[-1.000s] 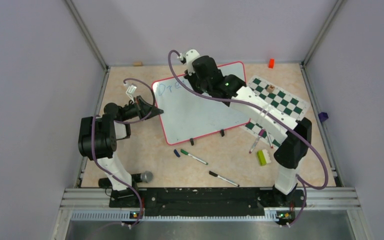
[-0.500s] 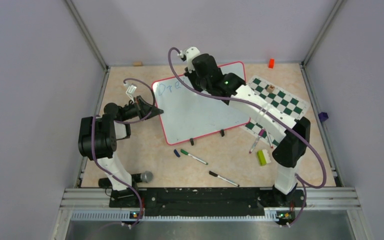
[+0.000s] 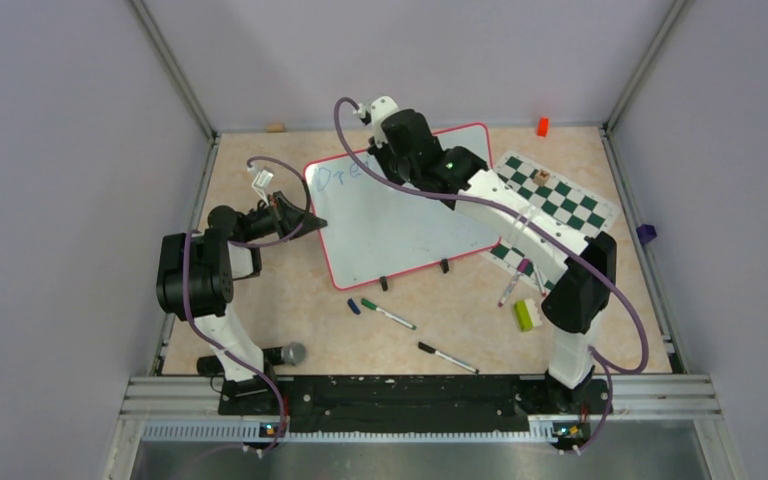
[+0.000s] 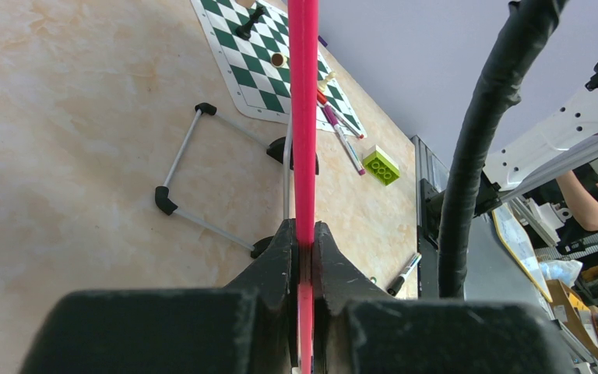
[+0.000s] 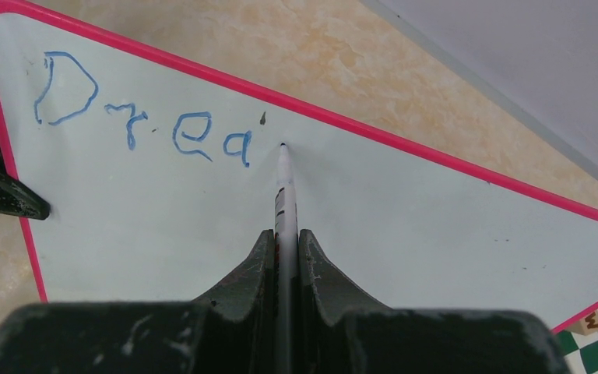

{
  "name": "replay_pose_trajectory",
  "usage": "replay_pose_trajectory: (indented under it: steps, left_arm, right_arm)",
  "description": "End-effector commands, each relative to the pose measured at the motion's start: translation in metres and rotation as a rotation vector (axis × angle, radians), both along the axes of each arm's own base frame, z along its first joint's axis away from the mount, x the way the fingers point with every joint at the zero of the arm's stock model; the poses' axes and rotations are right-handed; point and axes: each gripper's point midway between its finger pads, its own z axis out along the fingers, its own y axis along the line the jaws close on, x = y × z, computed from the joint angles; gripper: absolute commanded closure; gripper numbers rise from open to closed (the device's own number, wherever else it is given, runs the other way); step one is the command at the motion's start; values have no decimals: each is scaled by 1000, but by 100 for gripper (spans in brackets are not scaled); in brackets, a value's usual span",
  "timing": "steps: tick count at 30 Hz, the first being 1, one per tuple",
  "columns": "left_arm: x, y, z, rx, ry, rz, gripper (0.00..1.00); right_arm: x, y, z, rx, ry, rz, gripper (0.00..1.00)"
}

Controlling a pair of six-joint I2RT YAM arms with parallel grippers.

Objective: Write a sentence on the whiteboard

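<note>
The whiteboard [image 3: 400, 225], white with a red frame, stands tilted on the table. My left gripper [image 3: 312, 222] is shut on its left edge; in the left wrist view the red frame [image 4: 304, 117] runs up between the jaws of the gripper [image 4: 304, 241]. My right gripper [image 3: 388, 160] is shut on a thin white marker [image 5: 284, 191], gripper [image 5: 285, 238] over the board's upper part. The marker's tip touches the board just right of the blue lettering "Drea" [image 5: 140, 117], the sentence as it stands. In the top view the arm hides part of the lettering [image 3: 338, 177].
A green-and-white chess mat [image 3: 550, 205] lies right of the board. In front lie a green-capped marker [image 3: 388, 314], a black marker [image 3: 448, 358], a blue cap [image 3: 354, 308], a pink marker [image 3: 512, 285] and a green brick [image 3: 526, 315]. A red block [image 3: 542, 126] sits at the back.
The right wrist with the marker has barely moved in the top view. The left arm and the board have not moved.
</note>
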Motion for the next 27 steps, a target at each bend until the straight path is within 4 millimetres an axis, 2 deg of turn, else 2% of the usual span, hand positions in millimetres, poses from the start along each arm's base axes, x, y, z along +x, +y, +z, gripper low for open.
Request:
replay_pose_trajectory:
  steps: [1, 11, 27]
  left_arm:
    - [-4, -3, 19, 46, -186, -25, 100]
    - [-4, -3, 19, 46, -186, -25, 100]
    - [-4, -3, 19, 47, -187, -26, 100]
  right_arm:
    - [4, -3, 13, 34, -25, -13, 100]
    - [-9, -10, -3, 25, 20, -2, 100]
    - [4, -3, 12, 44, -20, -5, 100]
